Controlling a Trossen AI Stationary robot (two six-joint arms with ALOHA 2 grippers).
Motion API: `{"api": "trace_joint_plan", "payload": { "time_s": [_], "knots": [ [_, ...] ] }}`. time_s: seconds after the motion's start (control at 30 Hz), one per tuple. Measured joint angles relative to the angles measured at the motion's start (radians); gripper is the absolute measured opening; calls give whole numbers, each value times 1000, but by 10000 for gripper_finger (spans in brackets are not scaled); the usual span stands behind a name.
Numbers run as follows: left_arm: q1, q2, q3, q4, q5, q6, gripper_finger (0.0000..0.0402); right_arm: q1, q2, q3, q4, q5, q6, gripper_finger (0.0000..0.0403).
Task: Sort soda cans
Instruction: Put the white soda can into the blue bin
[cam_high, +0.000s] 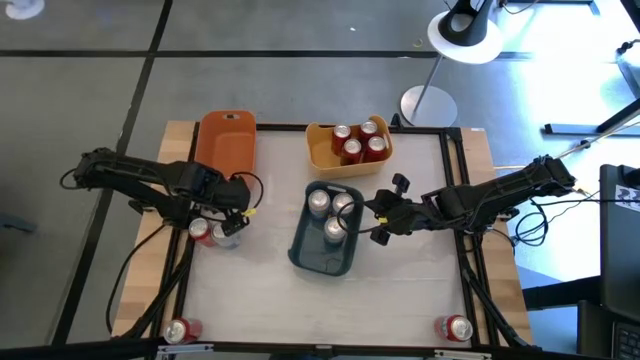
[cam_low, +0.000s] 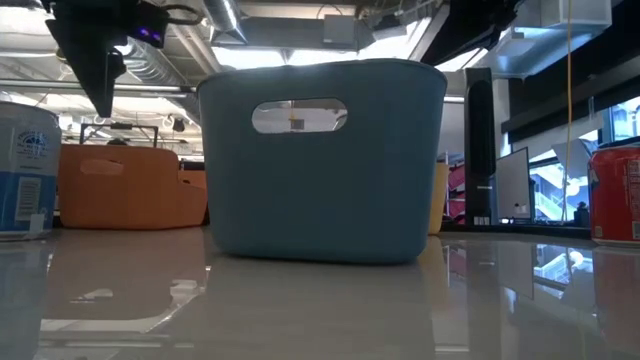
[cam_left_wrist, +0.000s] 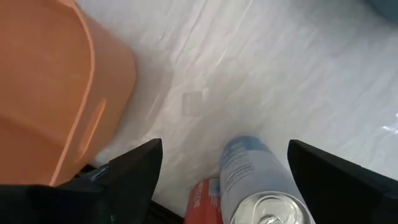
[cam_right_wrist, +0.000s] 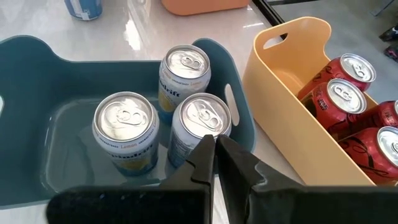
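Observation:
Two soda cans stand upright on the table at the left: a silver-blue can (cam_left_wrist: 258, 186) (cam_high: 227, 237) and, next to it, a red can (cam_left_wrist: 202, 200) (cam_high: 202, 231). My left gripper (cam_left_wrist: 225, 146) (cam_high: 232, 212) hangs open above them, pointing down, one finger on either side of the silver-blue can with a gap on each side. My right gripper (cam_right_wrist: 215, 152) (cam_high: 380, 225) is shut and hovers at the right rim of the blue-grey bin (cam_high: 322, 258), which holds three silver cans (cam_right_wrist: 124, 121). The yellow bin (cam_high: 318, 152) holds several red cans (cam_high: 358, 142).
An orange bin (cam_high: 226, 143) stands just beyond the left gripper, close to its far finger (cam_left_wrist: 134, 177). Single red cans stand near the front edge at the left (cam_high: 182, 330) and at the right (cam_high: 455, 327). Bare tabletop lies between them.

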Motion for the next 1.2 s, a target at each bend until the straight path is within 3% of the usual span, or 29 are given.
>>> {"api": "trace_joint_plan", "payload": {
  "time_s": [0.3, 0.67, 1.2],
  "knots": [
    [9, 0, -41, -29, 1, -47, 395, 0, 0, 0, 0, 0, 0, 19],
    [8, -1, -101, -20, 6, -112, 395, 0, 0, 0, 0, 1, 0, 19],
    [-24, -10, -100, 9, 130, -96, 393, 0, 0, 0, 0, 3, 0, 19]
  ]
}}
